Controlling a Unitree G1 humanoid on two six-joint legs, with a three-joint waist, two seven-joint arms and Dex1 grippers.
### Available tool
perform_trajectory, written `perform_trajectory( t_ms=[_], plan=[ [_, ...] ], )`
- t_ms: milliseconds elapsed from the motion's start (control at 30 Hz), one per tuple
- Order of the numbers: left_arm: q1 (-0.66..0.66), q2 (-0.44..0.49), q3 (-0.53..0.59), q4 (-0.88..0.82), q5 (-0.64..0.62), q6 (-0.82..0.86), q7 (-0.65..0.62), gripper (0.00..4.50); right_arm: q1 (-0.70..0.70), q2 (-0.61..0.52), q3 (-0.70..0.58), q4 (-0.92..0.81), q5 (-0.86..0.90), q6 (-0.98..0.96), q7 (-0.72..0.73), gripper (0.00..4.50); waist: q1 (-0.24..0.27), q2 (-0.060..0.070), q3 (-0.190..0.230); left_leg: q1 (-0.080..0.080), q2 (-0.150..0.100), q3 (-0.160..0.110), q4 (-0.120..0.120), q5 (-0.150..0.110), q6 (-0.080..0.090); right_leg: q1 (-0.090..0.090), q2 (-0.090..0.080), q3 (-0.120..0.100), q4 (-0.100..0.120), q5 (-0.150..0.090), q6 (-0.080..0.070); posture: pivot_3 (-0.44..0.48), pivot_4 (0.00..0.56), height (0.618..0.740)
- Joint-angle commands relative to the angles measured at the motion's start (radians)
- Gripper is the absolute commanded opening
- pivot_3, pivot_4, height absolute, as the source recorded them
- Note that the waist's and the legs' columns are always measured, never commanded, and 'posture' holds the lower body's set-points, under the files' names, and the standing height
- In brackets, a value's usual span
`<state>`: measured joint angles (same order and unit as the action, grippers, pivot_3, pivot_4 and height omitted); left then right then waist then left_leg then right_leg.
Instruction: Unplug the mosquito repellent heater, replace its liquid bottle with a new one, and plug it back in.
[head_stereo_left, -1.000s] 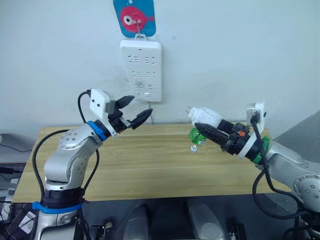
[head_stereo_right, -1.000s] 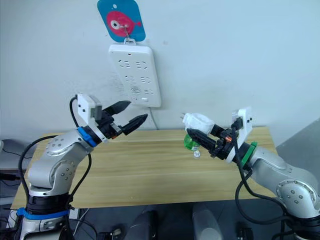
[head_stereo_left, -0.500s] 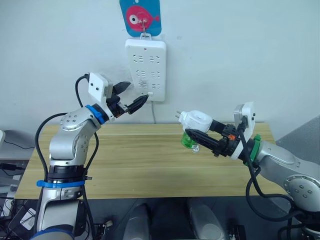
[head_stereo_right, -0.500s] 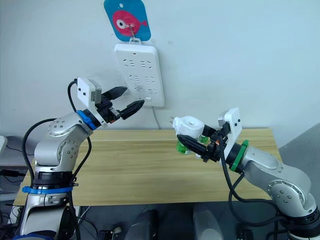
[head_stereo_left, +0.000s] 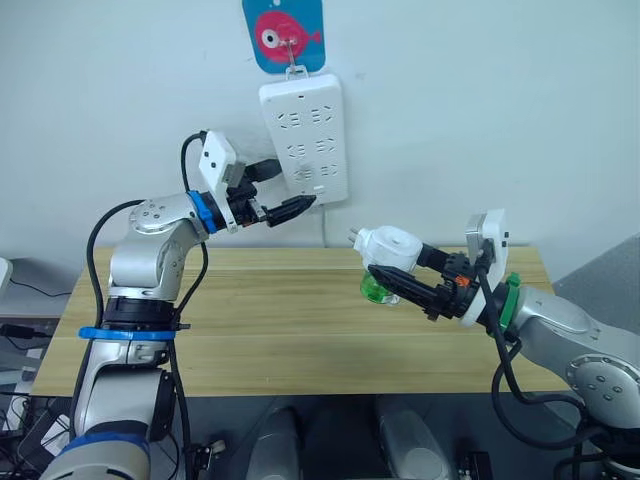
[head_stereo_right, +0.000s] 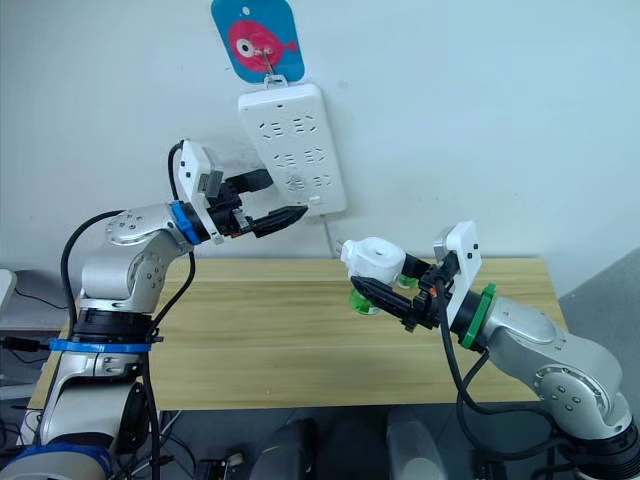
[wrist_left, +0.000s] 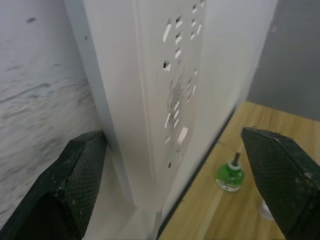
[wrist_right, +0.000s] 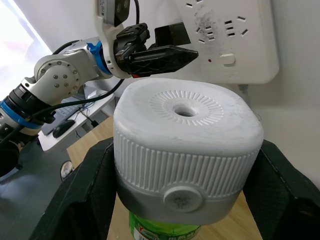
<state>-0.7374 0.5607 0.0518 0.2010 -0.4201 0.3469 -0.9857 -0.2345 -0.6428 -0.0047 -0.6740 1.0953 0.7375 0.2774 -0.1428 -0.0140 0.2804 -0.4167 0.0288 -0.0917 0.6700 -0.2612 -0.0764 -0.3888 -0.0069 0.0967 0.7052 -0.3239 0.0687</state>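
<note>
My right gripper (head_stereo_left: 400, 268) is shut on the mosquito repellent heater (head_stereo_left: 392, 244), a white rounded unit held above the table with its prongs toward the wall. A green liquid bottle (wrist_right: 160, 232) sits in its underside. In the right wrist view the heater (wrist_right: 185, 145) lies between both black fingers (wrist_right: 85, 200). My left gripper (head_stereo_left: 296, 184) is open at the lower left edge of the white power strip (head_stereo_left: 305, 130) on the wall. One finger (wrist_left: 75, 180) is on the wall side and one is out in front. Another green bottle (wrist_left: 229, 177) with a wick stands on the table.
The power strip hangs tilted from a hook on a blue card with a pink fish (head_stereo_left: 283, 33), its white cord (head_stereo_left: 324, 228) dropping behind the wooden table (head_stereo_left: 250, 320). A small white piece (wrist_left: 265, 210) lies by the standing bottle.
My left arm has risen and swung right until its open fingers straddle the strip's edge, and the strip now hangs tilted. My right gripper has carried the heater left.
</note>
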Motion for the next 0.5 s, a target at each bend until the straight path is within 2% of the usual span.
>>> perform_trajectory(
  t_ms=[33, 167, 400, 500],
  plan=[
    [-0.027, -0.008, 0.019, -0.036, -0.022, 0.005, 0.002, 4.50, -0.021, 0.012, -0.013, -0.046, 0.002, -0.001, 0.000, 3.11, 0.000, 0.000, 0.000, 0.000, 0.000, 0.000, 0.000, 0.000, 0.000, 0.000, 0.000, 0.000, 0.000, 0.000, 0.000, -0.218, 0.231, 0.740],
    [-0.037, -0.031, 0.029, -0.020, -0.009, -0.008, 0.044, 3.60, -0.058, 0.035, 0.002, -0.041, -0.023, 0.014, -0.016, 3.11, 0.000, 0.000, 0.000, 0.000, 0.000, 0.000, 0.000, 0.000, 0.000, 0.000, 0.000, 0.000, 0.000, 0.000, 0.000, -0.217, 0.228, 0.740],
    [-0.034, -0.058, 0.022, -0.016, 0.006, -0.019, 0.072, 1.54, -0.152, 0.097, 0.051, -0.027, -0.110, 0.032, -0.085, 3.11, 0.002, 0.000, 0.000, 0.000, 0.000, -0.001, 0.000, 0.000, 0.000, 0.000, 0.000, 0.000, 0.000, 0.000, 0.000, -0.217, 0.226, 0.740],
    [-0.029, -0.061, 0.022, -0.014, 0.014, -0.022, 0.076, 1.42, -0.203, 0.123, 0.084, -0.013, -0.199, 0.033, -0.118, 3.10, 0.004, 0.000, 0.000, -0.001, -0.001, -0.002, 0.005, 0.000, 0.000, 0.000, -0.001, -0.001, 0.002, 0.000, 0.000, -0.217, 0.225, 0.740]
  ],
)
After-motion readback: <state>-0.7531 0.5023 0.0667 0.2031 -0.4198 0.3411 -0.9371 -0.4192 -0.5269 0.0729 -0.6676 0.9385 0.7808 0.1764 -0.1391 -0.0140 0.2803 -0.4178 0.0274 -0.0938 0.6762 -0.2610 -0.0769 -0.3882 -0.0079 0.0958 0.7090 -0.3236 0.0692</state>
